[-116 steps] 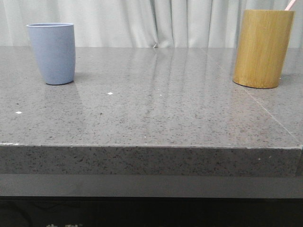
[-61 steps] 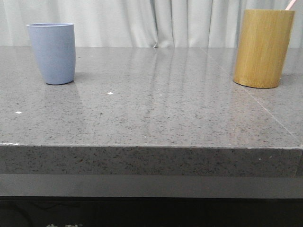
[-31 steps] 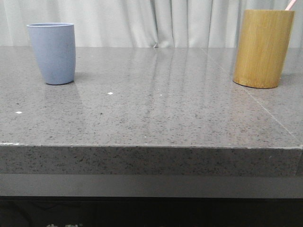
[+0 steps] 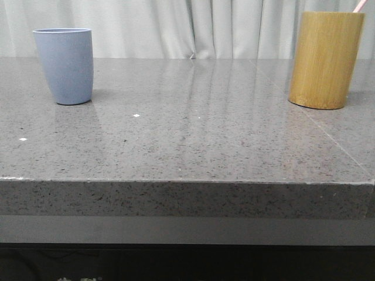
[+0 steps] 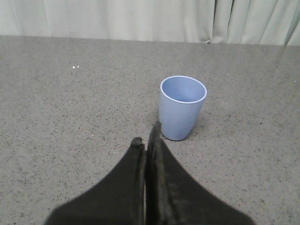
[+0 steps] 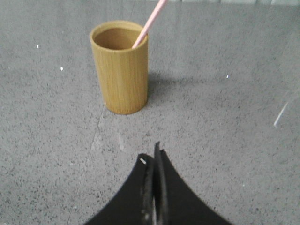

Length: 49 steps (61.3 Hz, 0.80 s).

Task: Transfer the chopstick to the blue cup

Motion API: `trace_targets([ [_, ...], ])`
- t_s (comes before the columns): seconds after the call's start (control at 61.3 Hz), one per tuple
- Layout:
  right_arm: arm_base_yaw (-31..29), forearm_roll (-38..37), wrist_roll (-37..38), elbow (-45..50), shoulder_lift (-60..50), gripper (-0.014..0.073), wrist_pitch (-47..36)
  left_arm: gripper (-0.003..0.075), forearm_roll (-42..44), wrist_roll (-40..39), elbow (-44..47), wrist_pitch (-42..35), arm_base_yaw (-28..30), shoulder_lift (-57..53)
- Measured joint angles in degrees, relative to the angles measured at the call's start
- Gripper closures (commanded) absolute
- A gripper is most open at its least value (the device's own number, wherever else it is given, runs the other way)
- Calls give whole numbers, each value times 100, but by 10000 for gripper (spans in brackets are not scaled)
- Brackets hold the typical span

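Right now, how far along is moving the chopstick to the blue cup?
Nothing is done yet. The chopstick leans inside the bamboo holder; the blue cup is empty. Left gripper and right gripper are shut, holding nothing. Left: grasp, lift, carry, drop in.

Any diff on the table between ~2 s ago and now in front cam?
No visible change. The blue cup stands on the left, the bamboo cylinder on the right, and the chopstick leans out of the cylinder's rim, all as before. Nothing has been gripped or released.
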Motion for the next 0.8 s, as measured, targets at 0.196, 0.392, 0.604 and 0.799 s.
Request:
trace_targets([
  [0.196, 0, 0, -75, 0, 356, 575, 242, 734, -19, 0, 0, 0, 0, 354],
  [0.392, 0, 0, -137, 0, 531, 76, 317, 431, -19, 81, 0, -92, 0, 526],
  [0.604, 0, 18, -149, 0, 550, -38, 317, 122, -23, 144, -34, -438, 0, 675],
  [0.799, 0, 102, -172, 0, 550, -27, 321, 164, -46, 317, -561, -514, -448, 1478],
])
